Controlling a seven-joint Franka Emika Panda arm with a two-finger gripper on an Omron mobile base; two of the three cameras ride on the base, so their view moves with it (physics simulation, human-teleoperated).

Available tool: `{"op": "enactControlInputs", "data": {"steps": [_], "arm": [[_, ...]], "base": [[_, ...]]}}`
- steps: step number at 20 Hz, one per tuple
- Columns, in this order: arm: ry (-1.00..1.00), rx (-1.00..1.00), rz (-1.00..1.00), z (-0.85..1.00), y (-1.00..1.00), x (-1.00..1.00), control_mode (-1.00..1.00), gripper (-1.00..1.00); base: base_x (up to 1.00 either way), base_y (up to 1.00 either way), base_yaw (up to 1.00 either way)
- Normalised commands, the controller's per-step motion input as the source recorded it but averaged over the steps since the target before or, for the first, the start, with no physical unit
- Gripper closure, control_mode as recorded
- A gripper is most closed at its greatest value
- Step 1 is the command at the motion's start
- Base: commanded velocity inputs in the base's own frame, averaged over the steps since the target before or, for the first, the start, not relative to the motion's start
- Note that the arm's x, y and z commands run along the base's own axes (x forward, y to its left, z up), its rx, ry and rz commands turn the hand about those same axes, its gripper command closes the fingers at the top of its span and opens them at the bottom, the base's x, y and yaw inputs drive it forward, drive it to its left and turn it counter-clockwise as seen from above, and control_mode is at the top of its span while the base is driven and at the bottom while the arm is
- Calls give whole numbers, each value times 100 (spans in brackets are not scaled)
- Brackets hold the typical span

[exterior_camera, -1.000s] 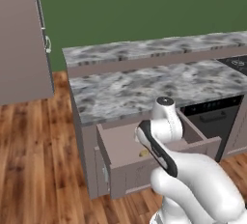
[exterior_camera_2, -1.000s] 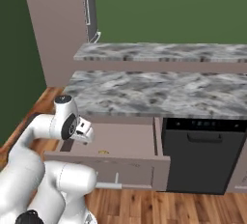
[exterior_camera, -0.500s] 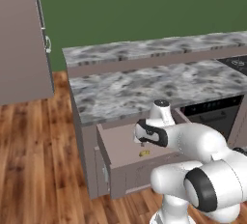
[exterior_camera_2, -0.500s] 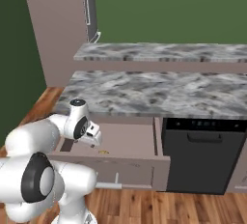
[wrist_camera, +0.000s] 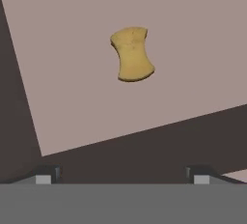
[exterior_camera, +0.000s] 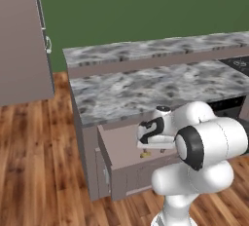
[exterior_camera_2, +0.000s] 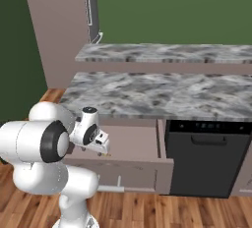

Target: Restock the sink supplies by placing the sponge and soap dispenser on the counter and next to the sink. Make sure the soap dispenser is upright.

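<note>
Open drawer (wrist_camera: 87, 107) holds sponge (wrist_camera: 132, 54) under spread gripper (wrist_camera: 123, 175).

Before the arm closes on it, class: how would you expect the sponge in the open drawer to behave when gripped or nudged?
The sponge looks small with a pinched waist, so it would probably squash between the fingers rather than resist. It lies flat on the drawer floor, so rolling or tipping seems unlikely. The smooth floor suggests a nudge might slide it.
</note>
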Motion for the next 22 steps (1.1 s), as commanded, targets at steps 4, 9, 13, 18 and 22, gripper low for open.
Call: {"op": "enactControlInputs", "data": {"steps": [4, 9, 13, 18, 22], "arm": [[2, 3, 0, -18, -9, 31, -100, -100], [3, 0, 0, -3, 0, 36, -100, -100], [6, 0, -4, 18, 0, 26, -100, -100], [5, 0, 0, 0, 0, 52, -100, -100], [0, 0, 0, -17, 0, 44, -100, -100]], "base": [[0, 0, 0], [0, 0, 0], [0, 0, 0], [0, 0, 0], [0, 0, 0]]}}
